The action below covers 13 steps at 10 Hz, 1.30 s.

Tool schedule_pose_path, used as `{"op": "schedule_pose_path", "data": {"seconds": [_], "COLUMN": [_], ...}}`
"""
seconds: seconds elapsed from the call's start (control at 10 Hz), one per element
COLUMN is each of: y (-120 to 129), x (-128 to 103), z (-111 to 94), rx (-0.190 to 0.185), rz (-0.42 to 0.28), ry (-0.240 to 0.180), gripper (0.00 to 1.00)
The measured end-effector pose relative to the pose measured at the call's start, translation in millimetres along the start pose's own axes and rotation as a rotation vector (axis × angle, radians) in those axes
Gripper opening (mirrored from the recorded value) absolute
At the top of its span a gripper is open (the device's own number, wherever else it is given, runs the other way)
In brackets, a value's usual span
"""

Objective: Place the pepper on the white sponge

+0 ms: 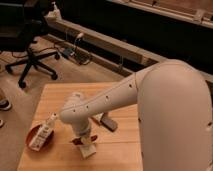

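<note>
Camera view, the only one: gripper (80,141) hangs low over the front-centre of the wooden table (60,97), wrist pointing down, right above the white sponge (88,150). A bit of dark red shows at the gripper tip beside the sponge's upper left corner, prob. the pepper (77,142), touching or just over the sponge; can't tell which. Jaws: can't tell if apart or clamped, wrist housing hides them. Progress, as a judgement: carry looks done, pepper is at the target, so what's left is the release and a straight lift away, then a check that the pepper sits on the sponge and doesn't roll off. Not confirmed placed yet. Edges and room: sponge lies near the table's front edge, so little margin toward the viewer; a slender pepper rolling off that side could reach the edge. Left of the gripper, near but apart, a red-brown bowl (39,140) with a long white labelled packet (43,132) leaning out of it, close to the table's left-front corner. Right and behind, a dark grey block (108,122), near the arm's forearm. Back half of the table has open wood, and straight up looks the freest exit. Off the table: office chair (27,47) far left on the floor, cables by the wall ledge, well apart from the work.
</note>
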Motion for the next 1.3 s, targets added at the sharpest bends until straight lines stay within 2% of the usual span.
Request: {"op": "schedule_pose_path", "data": {"seconds": [0.1, 0.5, 0.8, 0.9, 1.3], "y": [-0.2, 8.1, 15.4, 17.0, 16.1], "x": [-0.7, -5.8, -4.4, -2.9, -0.2], "z": [2.0, 4.7, 1.4, 1.1, 5.6], "rx": [-0.002, -0.012, -0.014, -0.015, -0.02], "rz": [0.003, 0.007, 0.012, 0.017, 0.027], "ry": [0.0, 0.005, 0.017, 0.022, 0.035], "gripper": [0.03, 0.44, 0.72, 0.79, 0.8]}}
